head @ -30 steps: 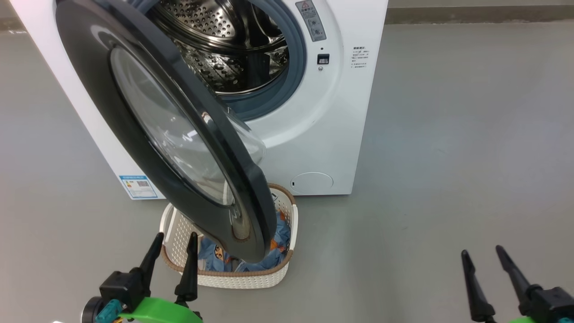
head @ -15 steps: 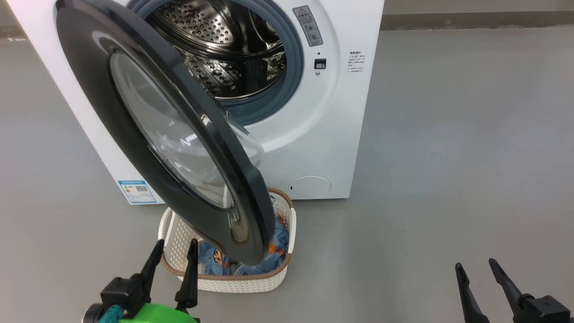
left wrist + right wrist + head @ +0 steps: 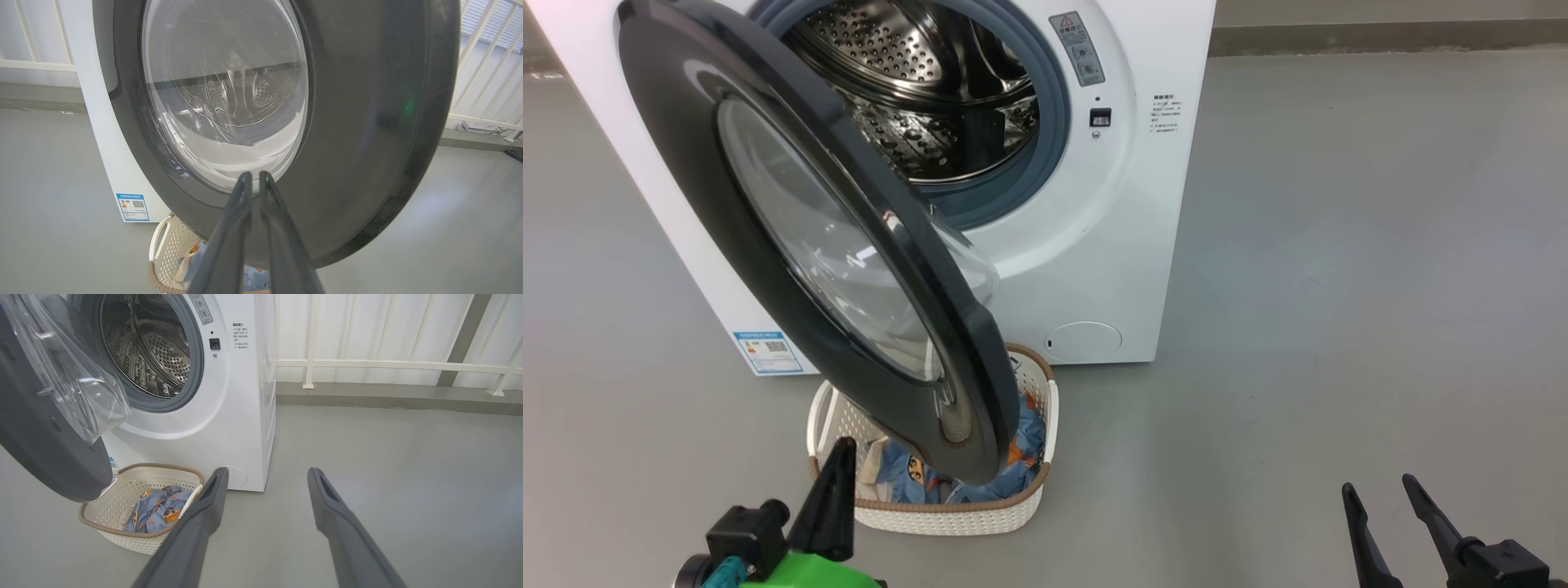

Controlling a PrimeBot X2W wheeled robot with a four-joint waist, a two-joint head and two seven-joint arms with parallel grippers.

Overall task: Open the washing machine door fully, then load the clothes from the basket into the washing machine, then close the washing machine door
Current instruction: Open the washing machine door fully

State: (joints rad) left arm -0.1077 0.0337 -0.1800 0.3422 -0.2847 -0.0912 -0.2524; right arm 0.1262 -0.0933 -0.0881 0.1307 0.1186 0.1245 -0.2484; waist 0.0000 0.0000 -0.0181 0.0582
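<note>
Washing machine door (image 3: 817,245), 1: round, glossy black, w/ clear bulging window. It stands part-open, swung out from washing machine (image 3: 1111,245), lower edge hanging over basket (image 3: 956,517).
Washing machine, 1: white front-loader, steel drum (image 3: 931,98) exposed inside grey gasket (image 3: 1049,155). It has 1 blue label (image 3: 768,351) low at front left and 1 round flap (image 3: 1084,339) low on front.
Basket, 1: cream, perforated, brown rim. It sits on grey floor (image 3: 1339,286) just before machine, partly under door.
Clothes (image 3: 157,508): light blue w/ orange-brown figures plus some white cloth, heaped in basket; no. of pieces cannot be told.
Grippers, 2.
Left gripper (image 3: 840,447): low left in head view, by basket's near left corner. Its 2 fingers are pressed together w/ nothing between. In left wrist view the tips point at door's outer face, at window's lower edge; contact cannot be told.
Right gripper (image 3: 1378,484): low right, well apart from basket, over bare floor, fingers spread wide, holding nothing.
Change vs. 1 s ago: left fingers stood apart then and are together now. Right jaws are spread as before. Door, basket and clothes keep the same arrangement. Slight whole-view shift = camera.
</note>
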